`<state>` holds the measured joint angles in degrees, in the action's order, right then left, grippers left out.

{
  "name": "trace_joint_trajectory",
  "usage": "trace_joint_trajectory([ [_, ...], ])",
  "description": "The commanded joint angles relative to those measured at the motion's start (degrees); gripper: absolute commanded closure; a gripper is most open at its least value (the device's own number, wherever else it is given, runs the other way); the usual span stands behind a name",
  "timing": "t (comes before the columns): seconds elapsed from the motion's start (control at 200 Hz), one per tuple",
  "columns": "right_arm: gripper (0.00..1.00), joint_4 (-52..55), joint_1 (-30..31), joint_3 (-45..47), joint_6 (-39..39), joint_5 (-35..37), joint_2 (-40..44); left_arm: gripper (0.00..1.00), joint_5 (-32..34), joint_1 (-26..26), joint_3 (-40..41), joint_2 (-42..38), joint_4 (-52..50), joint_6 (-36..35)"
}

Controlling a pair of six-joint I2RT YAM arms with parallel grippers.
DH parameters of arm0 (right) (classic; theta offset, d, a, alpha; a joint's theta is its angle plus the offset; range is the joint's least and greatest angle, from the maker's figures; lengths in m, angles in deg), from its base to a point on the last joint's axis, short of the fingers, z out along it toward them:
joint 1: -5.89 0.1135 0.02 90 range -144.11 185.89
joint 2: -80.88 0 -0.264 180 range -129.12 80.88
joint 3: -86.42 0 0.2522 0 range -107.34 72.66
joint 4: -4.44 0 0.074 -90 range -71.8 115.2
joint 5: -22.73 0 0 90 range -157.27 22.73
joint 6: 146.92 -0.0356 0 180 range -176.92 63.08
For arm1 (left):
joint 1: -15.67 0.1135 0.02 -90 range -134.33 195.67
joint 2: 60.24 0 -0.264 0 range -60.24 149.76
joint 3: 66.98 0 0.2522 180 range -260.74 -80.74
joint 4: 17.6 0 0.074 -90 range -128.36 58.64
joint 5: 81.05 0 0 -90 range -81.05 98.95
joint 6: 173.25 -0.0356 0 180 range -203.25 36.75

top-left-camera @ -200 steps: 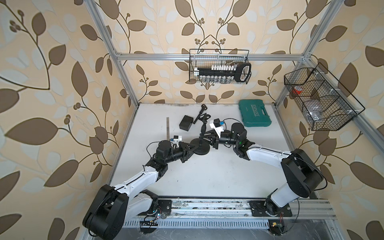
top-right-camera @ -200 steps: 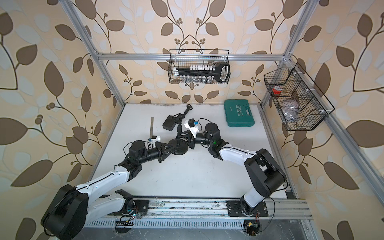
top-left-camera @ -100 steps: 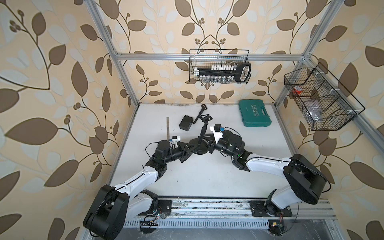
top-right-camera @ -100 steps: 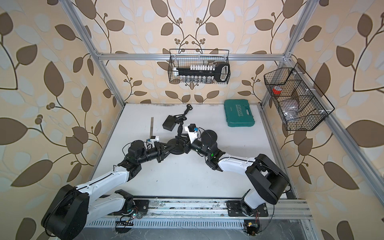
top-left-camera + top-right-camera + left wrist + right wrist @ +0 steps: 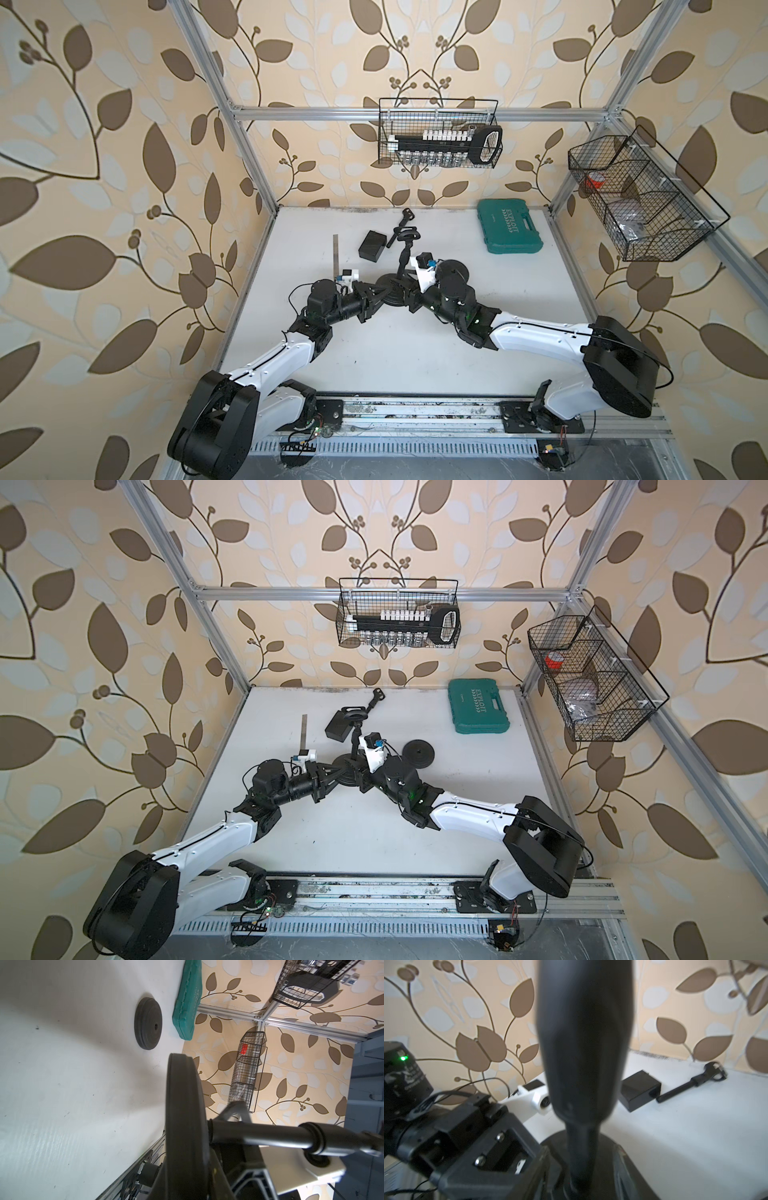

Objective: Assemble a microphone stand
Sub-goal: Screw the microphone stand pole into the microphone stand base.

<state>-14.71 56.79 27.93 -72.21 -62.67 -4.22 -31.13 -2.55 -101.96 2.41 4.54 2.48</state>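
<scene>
Looking down in both top views, you see the two arms meeting near the middle of the white tabletop [image 5: 415,353] at the microphone stand [image 5: 392,286]. Your left pincer [image 5: 376,293] is clamped on the rim of the stand's round black base [image 5: 388,291]. Your left wrist view shows that base [image 5: 185,1126] edge-on right at the camera, with the black pole [image 5: 259,1134] fixed in its centre. In a top view the pole [image 5: 402,262] rises from the base to a black clip [image 5: 407,237] at its top. Your right pincer [image 5: 405,291] sits on the opposite side of the base, right at the foot of the pole. The right wrist view is filled by the pole [image 5: 583,1043], blurred and very near, and those jaws are parted and still opening. A second black disc [image 5: 419,753] lies flat on the tabletop just behind the right wrist, apart from the stand. The green case [image 5: 478,710] sits farther back near the rear wall. Behind the stand lie a small black box [image 5: 372,246], a loose black rod [image 5: 397,228] with a clamp head, and a thin metal ruler [image 5: 336,253], none of them touched by either pincer.
</scene>
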Motion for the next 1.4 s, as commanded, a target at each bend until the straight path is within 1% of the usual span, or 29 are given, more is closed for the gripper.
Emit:
trace_joint_trajectory([
  [0.0,0.34,4.04,-1.98,0.46,4.79,-11.21,3.15,1.0,-0.88,0.98,-1.67,-0.78,8.92,-0.66],
  [0.075,0.32,5.15,-3.05,1.67,7.92,-16.03,5.42,1.0,-1.12,1.17,-1.81,-0.22,8.92,-0.66],
  [0.165,0.32,2.19,-6.49,4.43,7.73,-22.72,7.36,1.0,-1.65,1.25,-2.03,0.44,9.22,-0.33],
  [0.225,0.35,0.45,-9.63,5.26,6.71,-27.44,7.76,1.0,-1.89,1.25,-2.0,0.69,9.36,-0.22],
  [0.255,0.37,0.16,-10.23,5.22,6.63,-29.64,7.77,1.0,-1.94,1.25,-1.99,0.72,9.3,-0.22],
  [0.285,0.38,0.03,-12.45,4.89,6.57,-31.82,7.52,1.0,-2.02,1.34,-2.01,0.72,9.2,-0.22],
  [0.365,0.41,-0.43,-15.46,3.31,6.81,-38.23,5.77,1.0,-2.5,1.34,-2.1,0.72,8.94,-0.22],
  [0.47,0.42,-0.92,-18.41,0.64,7.35,-45.06,2.17,1.0,-3.53,1.43,-2.58,0.88,8.07,-0.34],
  [0.655,0.42,-1.82,-19.25,-3.85,9.23,-53.24,-3.03,1.0,-5.27,1.48,-3.16,1.15,7.17,-0.35],
  [0.84,0.43,-4.03,-19.15,-7.06,7.95,-54.93,-7.07,1.0,-6.07,1.48,-3.49,2.1,7.6,-0.16],
  [1.025,0.52,-9.77,-19.08,-7.74,4.85,-54.64,-10.01,1.0,-6.42,1.48,-3.93,2.44,7.76,0.01],
  [1.145,0.62,-11.46,-18.69,-7.64,4.35,-53.13,-11.0,1.0,-6.42,1.49,-4.01,2.73,8.26,0.26],
  [1.225,0.67,-12.72,-18.4,-7.29,3.78,-52.23,-11.43,1.0,-6.33,1.45,-3.92,2.83,8.78,0.44],
  [1.394,0.94,-17.89,-17.98,-4.9,1.49,-48.73,-12.32,1.0,-5.55,1.52,-3.75,3.22,9.45,0.66],
])
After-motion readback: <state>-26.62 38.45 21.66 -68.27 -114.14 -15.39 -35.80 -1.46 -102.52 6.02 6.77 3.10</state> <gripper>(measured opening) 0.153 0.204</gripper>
